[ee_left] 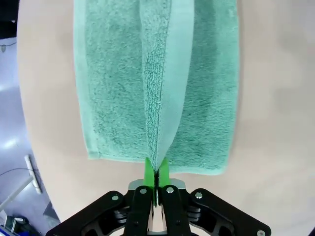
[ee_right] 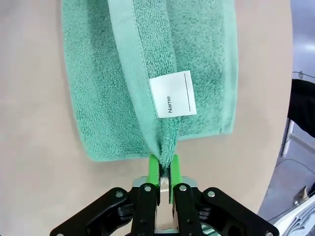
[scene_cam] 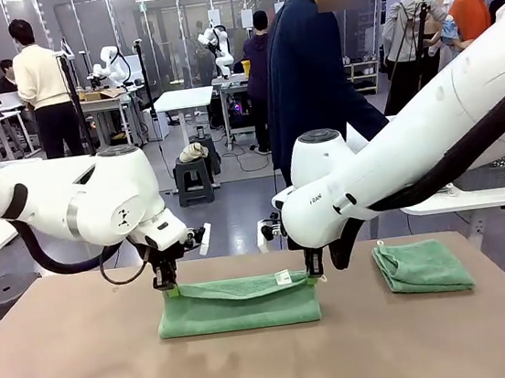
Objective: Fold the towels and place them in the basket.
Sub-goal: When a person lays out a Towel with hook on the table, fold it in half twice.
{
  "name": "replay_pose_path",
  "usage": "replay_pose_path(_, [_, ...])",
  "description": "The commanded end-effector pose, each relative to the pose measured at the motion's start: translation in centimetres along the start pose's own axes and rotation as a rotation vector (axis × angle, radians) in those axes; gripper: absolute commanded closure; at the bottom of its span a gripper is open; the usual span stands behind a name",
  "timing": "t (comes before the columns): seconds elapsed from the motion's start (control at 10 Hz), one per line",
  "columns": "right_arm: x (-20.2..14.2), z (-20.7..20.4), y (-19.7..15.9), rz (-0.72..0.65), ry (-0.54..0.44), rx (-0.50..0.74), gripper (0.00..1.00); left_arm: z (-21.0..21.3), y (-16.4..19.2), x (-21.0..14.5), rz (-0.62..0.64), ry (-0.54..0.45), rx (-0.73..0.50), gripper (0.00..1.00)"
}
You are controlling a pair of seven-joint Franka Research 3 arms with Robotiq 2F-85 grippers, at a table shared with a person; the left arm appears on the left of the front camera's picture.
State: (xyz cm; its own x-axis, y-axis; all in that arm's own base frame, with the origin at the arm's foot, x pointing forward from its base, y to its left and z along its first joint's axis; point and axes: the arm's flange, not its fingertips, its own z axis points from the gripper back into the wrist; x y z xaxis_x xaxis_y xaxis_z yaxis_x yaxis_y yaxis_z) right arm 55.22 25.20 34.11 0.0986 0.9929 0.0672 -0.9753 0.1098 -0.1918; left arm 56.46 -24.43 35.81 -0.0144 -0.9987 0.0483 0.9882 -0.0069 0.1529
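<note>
Left gripper (scene_cam: pixel 166 290) and right gripper (scene_cam: pixel 316 275) each clamped on one end of a towel (scene_cam: pixel 238 309) at mid-table
A person (scene_cam: pixel 312 71) in a dark top stands at the far side of the brown table (scene_cam: pixel 73 377), partly hidden behind the right arm. A second towel (scene_cam: pixel 422 266), folded small, rests well apart toward the robot's right. The held towel is light green terry: its lower layers lie flat on the table while its upper hem is lifted into a ridge between the two closed pairs of green pads. A white tag (ee_right: pixel 172 94) printed "Name" hangs just beside the right gripper
</note>
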Motion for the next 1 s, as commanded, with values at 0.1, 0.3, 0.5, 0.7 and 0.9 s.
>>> replay_pose_path(0.1, [0.4,-0.8,-1.4,0.011,-0.016,-0.015,0.90,-0.4,1.8,0.4,0.027,0.024,-0.014,0.96])
replay_pose_path(0.3, [0.6,-1.6,-1.8,-0.008,-0.019,-0.016,0.90,-1.2,2.5,0.5,0.041,0.013,-0.024,0.96])
replay_pose_path(0.5, [0.5,-2.4,-2.1,-0.015,-0.021,-0.011,0.90,-2.1,2.9,0.3,0.061,0.008,-0.022,0.96])
replay_pose_path(0.7, [0.3,-2.6,-2.1,-0.019,-0.041,-0.016,0.70,-2.1,2.8,0.3,0.069,0.005,-0.005,0.77])
replay_pose_path(0.9, [0.2,-2.5,-2.2,-0.015,-0.043,-0.049,0.65,-2.2,2.8,0.0,0.085,0.006,0.016,0.58])
